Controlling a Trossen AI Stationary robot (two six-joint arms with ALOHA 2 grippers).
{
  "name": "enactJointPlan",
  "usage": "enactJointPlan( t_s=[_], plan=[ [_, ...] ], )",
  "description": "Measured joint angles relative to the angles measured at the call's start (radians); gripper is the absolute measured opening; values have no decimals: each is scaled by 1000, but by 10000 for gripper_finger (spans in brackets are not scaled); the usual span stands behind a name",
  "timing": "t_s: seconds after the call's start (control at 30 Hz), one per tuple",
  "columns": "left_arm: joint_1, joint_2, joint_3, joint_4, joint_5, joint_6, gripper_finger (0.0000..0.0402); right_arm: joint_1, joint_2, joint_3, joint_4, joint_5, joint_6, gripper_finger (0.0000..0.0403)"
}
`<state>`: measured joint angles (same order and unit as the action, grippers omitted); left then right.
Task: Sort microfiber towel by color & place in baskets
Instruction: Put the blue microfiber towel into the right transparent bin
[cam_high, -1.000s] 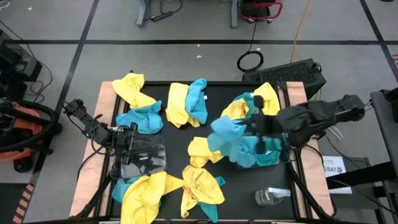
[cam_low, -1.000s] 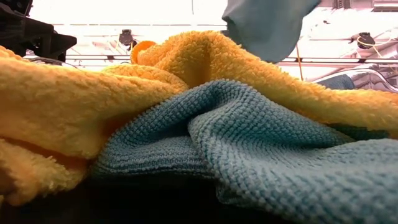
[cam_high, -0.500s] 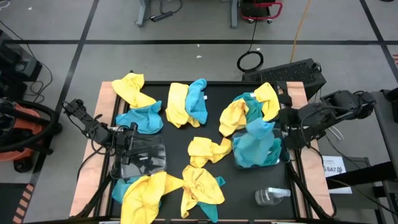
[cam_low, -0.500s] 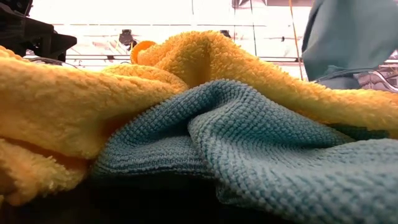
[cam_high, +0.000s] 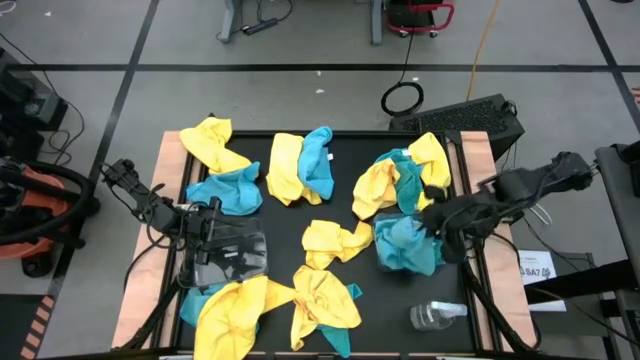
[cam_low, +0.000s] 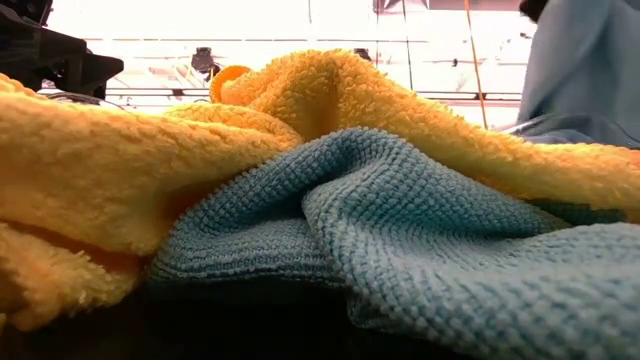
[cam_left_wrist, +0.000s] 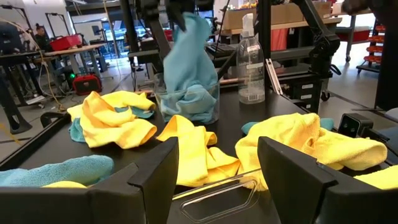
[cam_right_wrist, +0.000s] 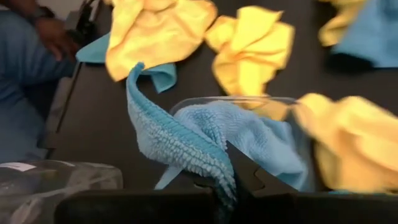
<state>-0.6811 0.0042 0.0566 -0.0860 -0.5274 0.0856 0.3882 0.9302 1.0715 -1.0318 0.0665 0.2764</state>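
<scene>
A turquoise towel (cam_high: 405, 243) hangs from the right gripper (cam_high: 432, 226), whose fingers are pinched shut on its top, and its lower folds sit in the clear basket (cam_left_wrist: 186, 99) near the tabletop's right edge, where more turquoise cloth lies; a yellow and turquoise heap (cam_high: 400, 172) lies just beyond that basket, toward the far right corner. The other clear basket (cam_high: 228, 255) stands near the left edge, with the left gripper (cam_high: 208, 226) over it, fingers spread apart and holding nothing; yellow towels (cam_high: 270, 303) and turquoise ones are scattered over the black tabletop (cam_high: 345, 160), and a clear bottle (cam_high: 436, 316) stands near the front right corner.
</scene>
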Motion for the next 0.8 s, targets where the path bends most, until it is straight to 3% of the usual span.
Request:
enactJointPlan(
  t_s=[0.27, 0.8],
  plan=[
    [0, 0, 0, 0, 0, 0, 225, 0, 0, -259, 212, -44, 30, 0],
    [0, 0, 0, 0, 0, 0, 225, -9, 6, -484, 346, 16, 137, 2]
  ],
)
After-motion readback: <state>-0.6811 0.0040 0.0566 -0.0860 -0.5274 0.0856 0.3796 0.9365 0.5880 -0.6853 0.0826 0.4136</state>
